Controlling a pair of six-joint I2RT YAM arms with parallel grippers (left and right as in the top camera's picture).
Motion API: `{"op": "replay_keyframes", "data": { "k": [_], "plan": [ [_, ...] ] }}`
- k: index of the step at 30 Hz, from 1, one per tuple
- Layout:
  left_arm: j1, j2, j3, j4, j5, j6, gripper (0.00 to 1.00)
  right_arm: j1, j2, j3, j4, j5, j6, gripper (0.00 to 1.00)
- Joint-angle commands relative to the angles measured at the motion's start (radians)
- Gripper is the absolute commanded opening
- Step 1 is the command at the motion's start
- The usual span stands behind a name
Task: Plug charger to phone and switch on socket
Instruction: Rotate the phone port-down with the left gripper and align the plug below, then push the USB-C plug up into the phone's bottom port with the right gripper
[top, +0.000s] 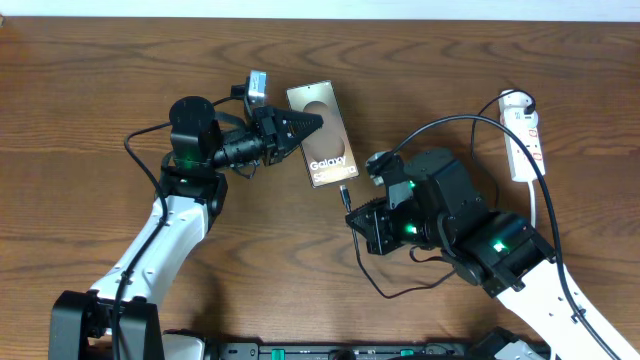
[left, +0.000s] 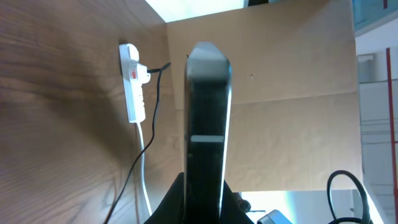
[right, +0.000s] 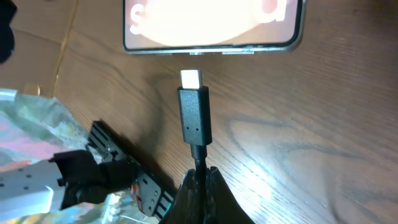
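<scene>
Black charger (right: 194, 115) tip hovers just below the phone (top: 322, 150), centre frame, cable pinched in the right gripper (right: 200, 186); the left gripper (top: 308, 123) clamps the phone's side. An off-line push could jam the tip and skew the phone. White socket (top: 522, 135) lies upper right.

One phone (top: 322, 133), one charger (right: 195, 115), one socket (top: 522, 138) — two arms (top: 175, 215) (top: 505, 250).
</scene>
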Motion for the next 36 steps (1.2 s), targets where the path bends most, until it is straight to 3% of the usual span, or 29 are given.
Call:
{"op": "replay_keyframes", "data": {
  "k": [1,11,36],
  "plan": [
    [0.001,-0.01,0.015,0.013,-0.006,-0.046,0.07,0.005,0.003,0.001,0.008,-0.006,0.05,0.01],
    [0.001,-0.01,0.015,0.101,-0.005,-0.076,0.07,0.005,0.029,0.001,0.018,-0.015,0.052,0.01],
    [0.002,-0.01,0.015,0.094,0.048,0.003,0.07,0.005,0.028,0.001,0.04,-0.061,0.032,0.01]
  ]
}}
